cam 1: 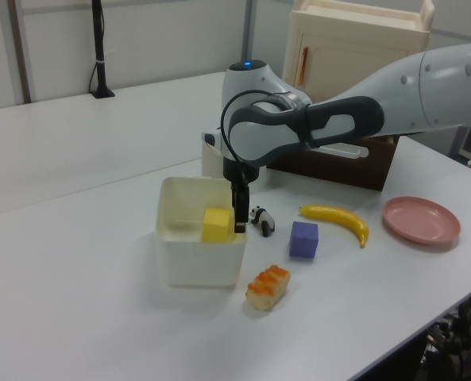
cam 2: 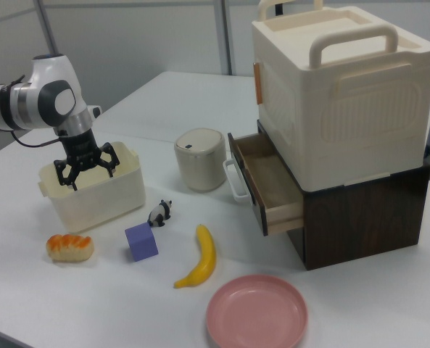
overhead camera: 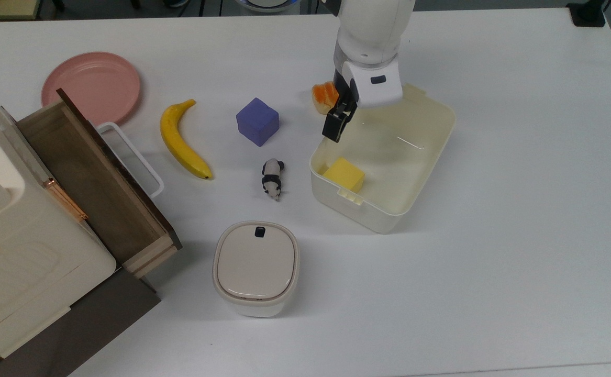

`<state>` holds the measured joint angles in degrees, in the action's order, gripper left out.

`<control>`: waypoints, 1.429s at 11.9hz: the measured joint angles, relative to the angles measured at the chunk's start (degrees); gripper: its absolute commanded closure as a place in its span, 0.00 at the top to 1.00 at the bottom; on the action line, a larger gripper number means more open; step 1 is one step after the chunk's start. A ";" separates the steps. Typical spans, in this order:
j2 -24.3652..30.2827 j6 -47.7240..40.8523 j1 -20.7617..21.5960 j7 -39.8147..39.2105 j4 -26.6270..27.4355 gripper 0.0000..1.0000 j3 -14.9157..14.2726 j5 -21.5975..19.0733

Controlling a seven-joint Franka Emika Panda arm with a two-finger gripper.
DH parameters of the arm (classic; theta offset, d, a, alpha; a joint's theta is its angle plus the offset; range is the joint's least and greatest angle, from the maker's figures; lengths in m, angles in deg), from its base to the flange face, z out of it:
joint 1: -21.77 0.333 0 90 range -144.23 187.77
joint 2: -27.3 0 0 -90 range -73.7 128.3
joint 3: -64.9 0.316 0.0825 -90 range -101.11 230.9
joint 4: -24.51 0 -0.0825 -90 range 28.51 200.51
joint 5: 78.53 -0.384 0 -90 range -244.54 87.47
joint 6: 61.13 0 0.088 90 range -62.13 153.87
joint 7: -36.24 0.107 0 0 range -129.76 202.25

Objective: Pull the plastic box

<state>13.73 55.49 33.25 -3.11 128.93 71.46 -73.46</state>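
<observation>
Pincer [overhead camera: 335, 125] spread at plastic box [overhead camera: 415, 178] rim, apparently unlabelled

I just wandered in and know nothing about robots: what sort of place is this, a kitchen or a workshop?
Most likely a robot lab or test room, not a kitchen. A robot arm works over a plain white table set with toy-like props: a banana, a purple cube, a tiny panda figure and a plastic box.
</observation>
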 measured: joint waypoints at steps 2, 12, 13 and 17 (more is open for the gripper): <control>0.92 -0.02 0.00 0.03 0.80 1.00 -0.16 0.00; 5.41 -1.60 -0.05 6.35 2.92 1.00 -1.87 2.67; 6.62 -5.85 -0.06 9.07 1.03 1.00 -1.92 2.67; 12.16 -14.40 -0.81 22.19 -2.72 1.00 -2.01 1.69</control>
<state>25.89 41.09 32.44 19.08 126.22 69.45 -71.77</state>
